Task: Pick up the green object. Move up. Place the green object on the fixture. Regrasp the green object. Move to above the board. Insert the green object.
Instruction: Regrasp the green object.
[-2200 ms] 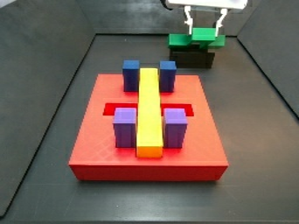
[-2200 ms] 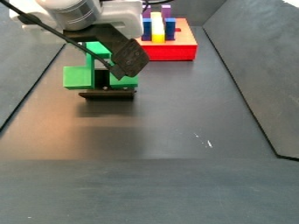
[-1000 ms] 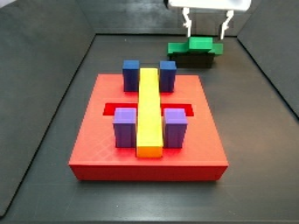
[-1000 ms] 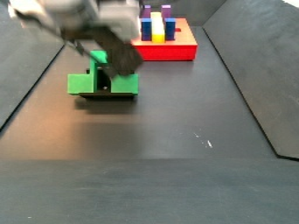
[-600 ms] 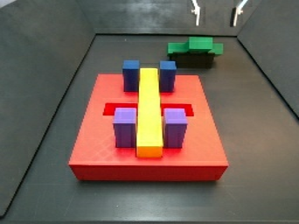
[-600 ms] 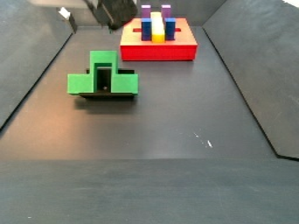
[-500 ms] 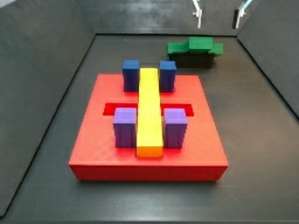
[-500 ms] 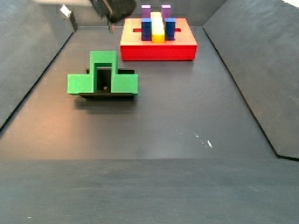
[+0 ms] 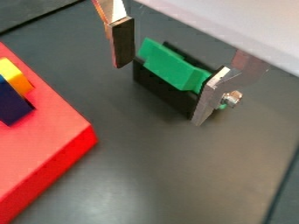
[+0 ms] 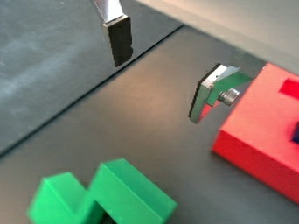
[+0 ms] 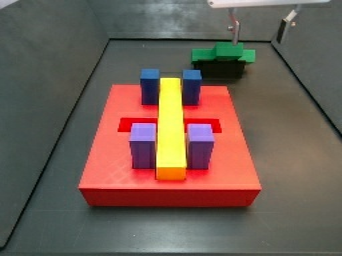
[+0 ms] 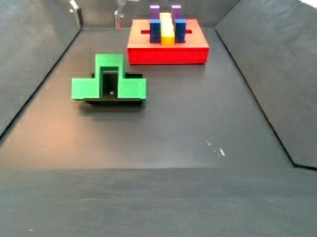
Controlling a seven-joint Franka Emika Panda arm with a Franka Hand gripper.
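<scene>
Two wrist views, two side views.
wrist: gripper [image 9: 167, 72] spread, nothing between the fingers; green object [image 9: 173, 66] below it, lying on the dark fixture [image 9: 156, 87].
wrist: gripper [image 10: 163, 74] wide apart; green object [image 10: 103, 206] matte, stepped, well off-centre from it; red board [image 10: 264, 144] beside one finger.
side: gripper [image 11: 259, 25] high above green object [image 11: 222, 53], apart.
side: green object [image 12: 107, 81] straddles fixture [image 12: 113, 97]; gripper barely visible at the frame edge.
risk: regrasp off-centre could tip the piece off the fixture.

Pincer [image 11: 261, 25] let go of green object [image 11: 222, 53], rose clear; now high above it, fingers spread, nothing between. Green object went from held to resting across fixture [image 11: 219, 67]. Arm gone from side view [image 12: 95, 9], fingertips only.
</scene>
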